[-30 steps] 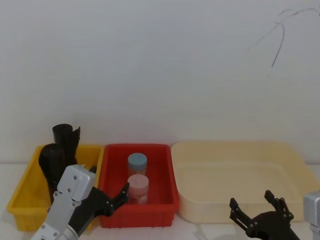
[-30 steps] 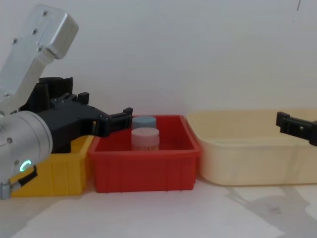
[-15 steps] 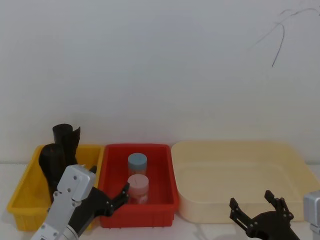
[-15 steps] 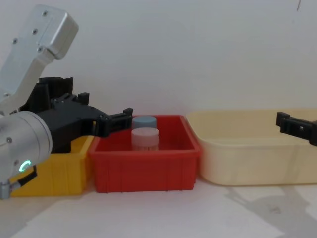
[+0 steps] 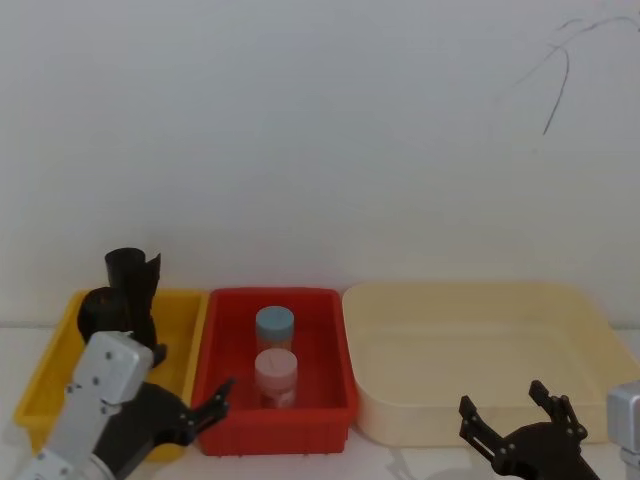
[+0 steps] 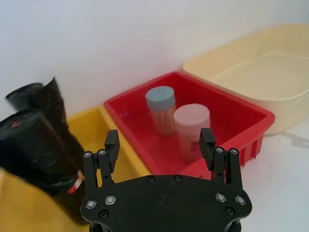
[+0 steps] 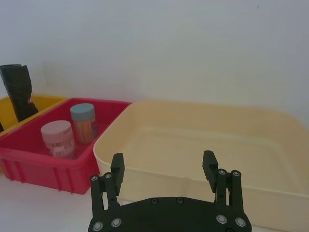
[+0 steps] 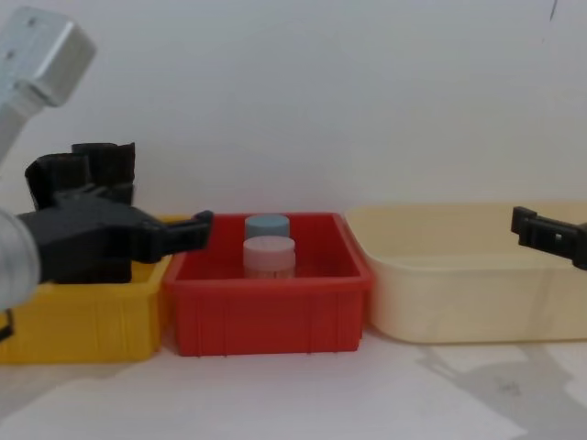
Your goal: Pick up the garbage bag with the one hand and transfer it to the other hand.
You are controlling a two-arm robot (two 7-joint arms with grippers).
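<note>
The garbage bag [image 5: 105, 312] is a thick black roll with a small red-and-white label, standing in the yellow bin [image 5: 45, 392] at the left. In the left wrist view the garbage bag [image 6: 34, 152] rises just left of my fingers, apart from them. My left gripper [image 5: 198, 402] hovers open and holds nothing at the yellow bin's front right corner, pointing toward the red bin [image 5: 275, 428]. In the left wrist view the left gripper [image 6: 159, 137] has its jaws spread wide. My right gripper [image 5: 505, 405] is open and holds nothing in front of the cream tray [image 5: 480, 292].
A taller, slimmer black roll [image 5: 133, 272] stands behind the bag in the yellow bin. The red bin holds a blue-lidded jar [image 5: 274, 325] and a pink-lidded jar [image 5: 276, 372]. The cream tray has nothing in it. A white wall runs close behind the bins.
My left arm has drawn back and to the left, its fingertips leaving the red bin's front left area for the yellow bin's corner. The right arm has not moved.
</note>
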